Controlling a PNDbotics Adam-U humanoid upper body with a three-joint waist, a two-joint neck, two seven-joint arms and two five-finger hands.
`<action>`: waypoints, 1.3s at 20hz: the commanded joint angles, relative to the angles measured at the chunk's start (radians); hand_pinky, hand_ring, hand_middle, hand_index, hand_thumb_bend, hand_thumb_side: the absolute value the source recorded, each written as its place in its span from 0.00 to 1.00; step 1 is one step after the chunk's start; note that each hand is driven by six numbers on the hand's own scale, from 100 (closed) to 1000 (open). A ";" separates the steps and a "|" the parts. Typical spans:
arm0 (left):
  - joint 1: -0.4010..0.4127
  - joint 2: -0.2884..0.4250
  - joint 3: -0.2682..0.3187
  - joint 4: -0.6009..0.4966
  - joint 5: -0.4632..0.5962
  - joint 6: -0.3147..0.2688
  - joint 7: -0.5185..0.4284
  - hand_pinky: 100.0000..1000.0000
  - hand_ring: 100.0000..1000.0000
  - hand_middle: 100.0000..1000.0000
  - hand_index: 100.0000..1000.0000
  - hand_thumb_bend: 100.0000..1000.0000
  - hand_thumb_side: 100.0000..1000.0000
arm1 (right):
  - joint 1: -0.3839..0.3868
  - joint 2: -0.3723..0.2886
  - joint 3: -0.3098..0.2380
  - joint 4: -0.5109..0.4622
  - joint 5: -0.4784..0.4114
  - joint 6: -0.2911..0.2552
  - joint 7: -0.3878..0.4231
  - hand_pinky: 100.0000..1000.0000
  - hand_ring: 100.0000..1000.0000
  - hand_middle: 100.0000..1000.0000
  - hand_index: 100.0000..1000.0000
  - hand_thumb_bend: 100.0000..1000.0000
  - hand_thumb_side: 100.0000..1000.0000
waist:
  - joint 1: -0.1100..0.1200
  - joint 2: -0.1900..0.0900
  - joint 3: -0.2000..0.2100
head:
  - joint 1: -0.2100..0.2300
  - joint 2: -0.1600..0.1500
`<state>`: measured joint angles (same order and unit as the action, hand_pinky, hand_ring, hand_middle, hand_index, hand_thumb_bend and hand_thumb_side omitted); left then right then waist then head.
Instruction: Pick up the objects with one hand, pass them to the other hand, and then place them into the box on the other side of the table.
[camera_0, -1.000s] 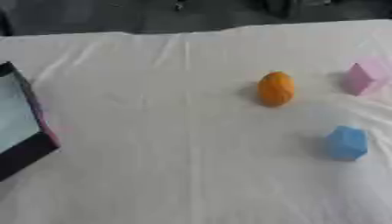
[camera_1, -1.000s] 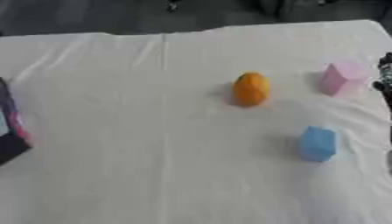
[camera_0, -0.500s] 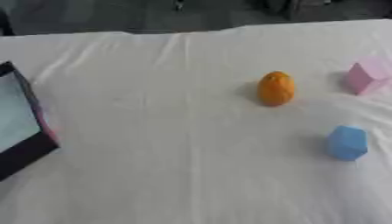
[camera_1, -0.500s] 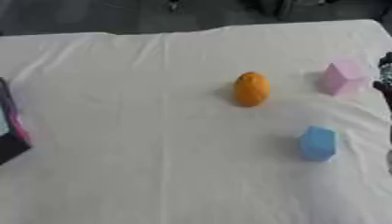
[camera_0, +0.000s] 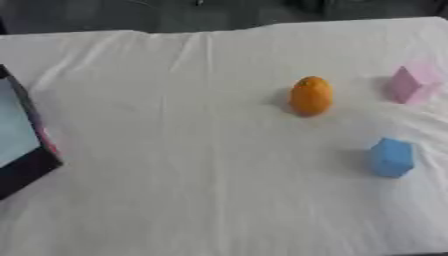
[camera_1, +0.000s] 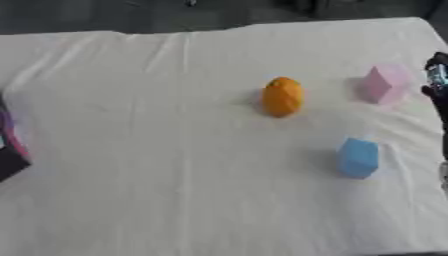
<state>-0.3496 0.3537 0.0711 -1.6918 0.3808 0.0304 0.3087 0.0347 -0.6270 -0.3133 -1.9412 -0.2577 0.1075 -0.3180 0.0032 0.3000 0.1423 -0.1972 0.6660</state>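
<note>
Left eye view shows a white cloth-covered table (camera_0: 175, 165) with three small objects on its right half. An orange round fruit sits on the cloth. Right of it, near the table's right edge, sits a pink block (camera_0: 413, 83), tilted, its top leaning toward the right. Nearer the camera and well apart from both lies a blue block (camera_0: 390, 157), upright, slightly taller than wide. The box (camera_0: 21, 145) sits at the table's left edge, dark-walled with a pale inside and a pink patch on its side. In the right eye view a dark part of the right hand (camera_1: 436, 80) shows at the right edge, just beside the pink block; whether its fingers are straight or curled cannot be told. Nothing of the left hand shows.
</note>
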 joint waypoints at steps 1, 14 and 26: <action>-0.001 0.035 0.012 -0.008 -0.006 -0.002 0.007 1.00 0.73 0.84 0.84 0.19 0.80 | 0.046 -0.138 -0.009 -0.034 0.042 0.007 0.023 0.85 0.93 0.81 0.85 0.00 0.41 | -0.006 -0.020 -0.005 | -0.004 0.005; 0.020 0.069 0.018 -0.002 -0.018 -0.003 0.016 1.00 0.73 0.84 0.84 0.18 0.80 | 0.190 -0.537 0.047 -0.059 0.146 0.027 0.227 0.87 0.93 0.84 0.89 0.00 0.21 | -0.031 -0.026 -0.036 | -0.026 0.002; 0.018 0.068 0.008 0.001 -0.021 0.001 0.007 1.00 0.73 0.84 0.84 0.18 0.81 | 0.163 -0.615 0.183 -0.059 0.234 0.000 0.343 0.86 0.92 0.82 0.89 0.11 0.11 | -0.031 -0.023 -0.029 | -0.024 0.006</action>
<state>-0.3235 0.3944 0.0769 -1.6798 0.3683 0.0317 0.3190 0.2046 -1.1970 -0.1295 -1.9894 -0.0394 0.1060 0.0191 -0.0285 0.2961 0.1124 -0.2222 0.6746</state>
